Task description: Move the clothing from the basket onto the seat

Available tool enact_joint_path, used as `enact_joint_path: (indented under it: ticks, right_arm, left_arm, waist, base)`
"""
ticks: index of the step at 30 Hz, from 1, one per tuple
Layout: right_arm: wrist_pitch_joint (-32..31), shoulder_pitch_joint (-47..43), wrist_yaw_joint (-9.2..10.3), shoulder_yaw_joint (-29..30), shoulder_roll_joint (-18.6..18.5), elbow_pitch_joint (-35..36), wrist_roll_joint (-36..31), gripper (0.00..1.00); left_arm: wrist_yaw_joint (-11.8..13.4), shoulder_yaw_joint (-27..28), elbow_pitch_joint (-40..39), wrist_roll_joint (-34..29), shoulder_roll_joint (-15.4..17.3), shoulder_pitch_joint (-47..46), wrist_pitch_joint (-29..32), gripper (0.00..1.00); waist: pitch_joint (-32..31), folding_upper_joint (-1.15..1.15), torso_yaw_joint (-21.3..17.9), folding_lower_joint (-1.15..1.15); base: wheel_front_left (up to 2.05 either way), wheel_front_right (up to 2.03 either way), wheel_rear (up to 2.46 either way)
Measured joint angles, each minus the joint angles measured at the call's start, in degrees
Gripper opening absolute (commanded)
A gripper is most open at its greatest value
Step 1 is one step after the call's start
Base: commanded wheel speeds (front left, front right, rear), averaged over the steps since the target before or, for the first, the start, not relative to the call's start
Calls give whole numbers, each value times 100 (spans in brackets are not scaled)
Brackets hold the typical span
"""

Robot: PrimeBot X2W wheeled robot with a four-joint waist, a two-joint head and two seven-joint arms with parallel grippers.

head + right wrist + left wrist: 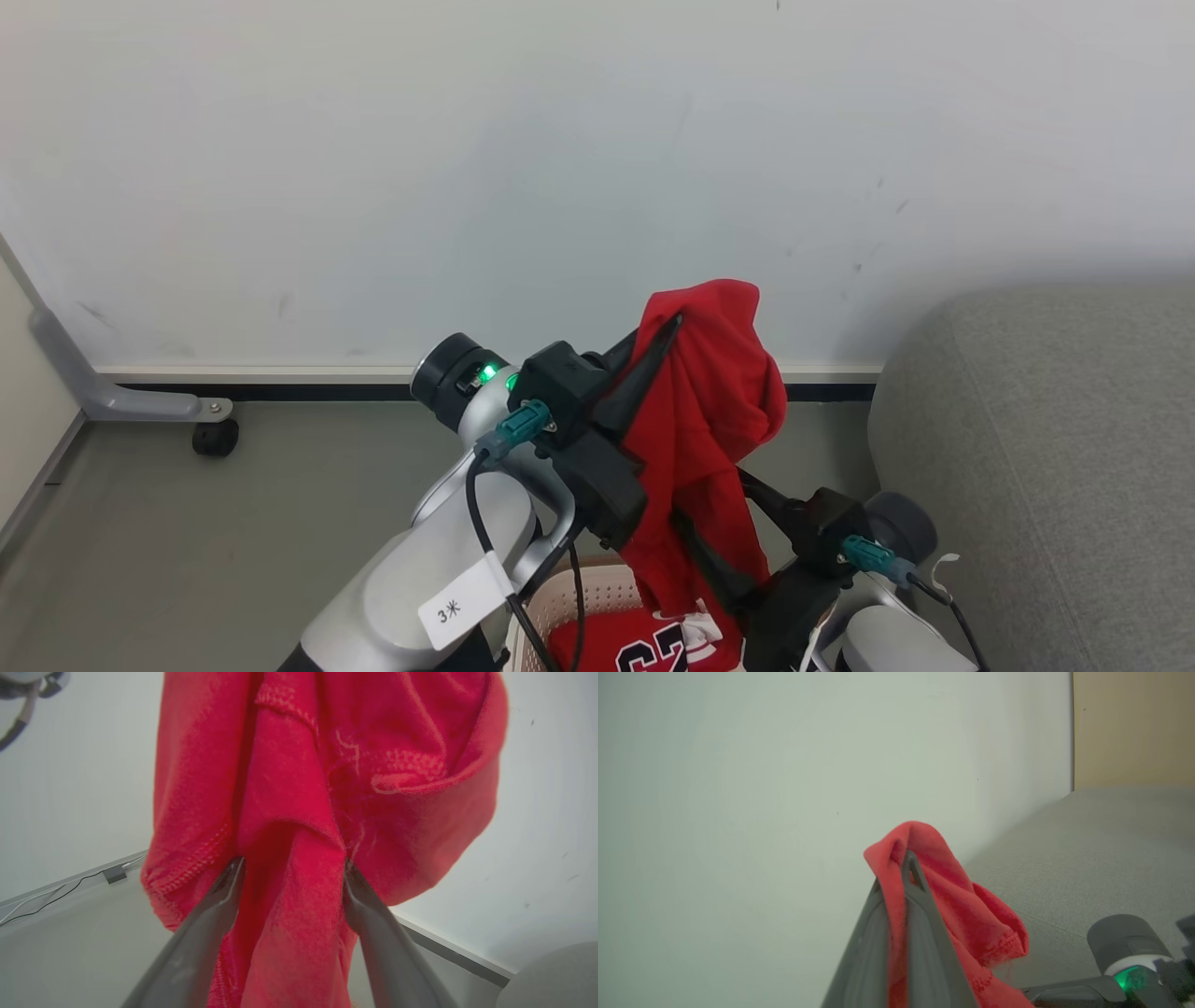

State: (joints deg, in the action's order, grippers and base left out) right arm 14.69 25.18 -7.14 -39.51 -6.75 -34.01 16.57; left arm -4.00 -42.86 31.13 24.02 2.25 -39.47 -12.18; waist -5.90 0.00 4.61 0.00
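My left gripper (672, 329) is raised before the wall and shut on a red garment (709, 411), which droops from its tips toward the basket. In the left wrist view the closed fingertips (909, 861) pinch the red cloth (971, 914). Lower down, my right gripper (293, 868) stands open, its two fingers apart with the hanging red cloth (289, 812) between them. The cream perforated basket (602, 588) sits at the bottom edge, holding the red jersey with the dark number 23 (653, 649). The light-grey sofa (1046, 448) stands to the right.
A white wall with a dark baseboard runs behind everything. At the left a grey metal leg ends in a black caster (215, 437) on the grey floor. The sofa's rounded seat (1087, 858) lies just beyond my right wrist (1129, 952).
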Motion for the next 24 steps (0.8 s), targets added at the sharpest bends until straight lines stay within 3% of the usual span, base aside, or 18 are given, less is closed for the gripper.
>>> enact_joint_path:
  ticks: [6, 7, 8, 10, 18, 19, 20, 21, 22, 24]
  right_arm:
    - [-1, 259, 0, -319, 14, -400, 204, 100]
    - [0, 301, 0, -375, 21, -434, 237, 77]
    - [0, 355, 0, -433, 30, -475, 270, 47]
    - [0, 399, 0, -475, 47, -506, 287, 2]
    - [0, 487, 0, -789, 76, -662, 586, 0]
    - [0, 487, 0, -795, 78, -668, 622, 0]
    - [0, 487, 0, -793, 76, -666, 655, 0]
    - [0, 486, 0, -794, 73, -662, 695, 0]
    - [0, 486, 0, -784, 68, -657, 756, 0]
    - [0, 485, 0, -759, 41, -638, 861, 0]
  left_arm:
    - [5, -171, -245, 120, -9, 5, 70, 0]
    - [11, -171, -253, 123, -4, 5, 77, 0]
    - [34, -171, -257, 136, -2, 5, 101, 0]
    - [48, -171, -257, 149, -2, 5, 108, 0]
    - [121, -32, -167, 256, 26, 190, 176, 1]
    - [154, -4, -149, 325, 49, 244, 177, 29]
    - [156, 19, -122, 368, 78, 281, 183, 66]
    - [168, 54, -107, 376, 107, 321, 183, 88]
    - [205, 85, -86, 386, 124, 357, 183, 100]
    - [213, 134, -51, 432, 149, 402, 182, 100]
  waist:
    - [-14, 0, 53, 0]
    - [-16, 0, 60, 0]
    - [-17, 0, 67, 0]
    - [-19, 0, 73, 0]
    - [-40, 0, 42, 0]
    - [-41, 0, 22, 0]
    - [-43, 0, 1, 0]
    - [-43, 0, -23, 0]
    - [-44, 0, -48, 0]
    - [-43, 0, -102, 0]
  base:
    - [0, 0, 0]
    - [0, 0, 0]
    - [0, 0, 0]
    - [0, 0, 0]
    - [0, 0, 0]
    - [0, 0, 0]
    - [0, 0, 0]
    - [0, 0, 0]
    - [0, 0, 0]
    - [0, 0, 0]
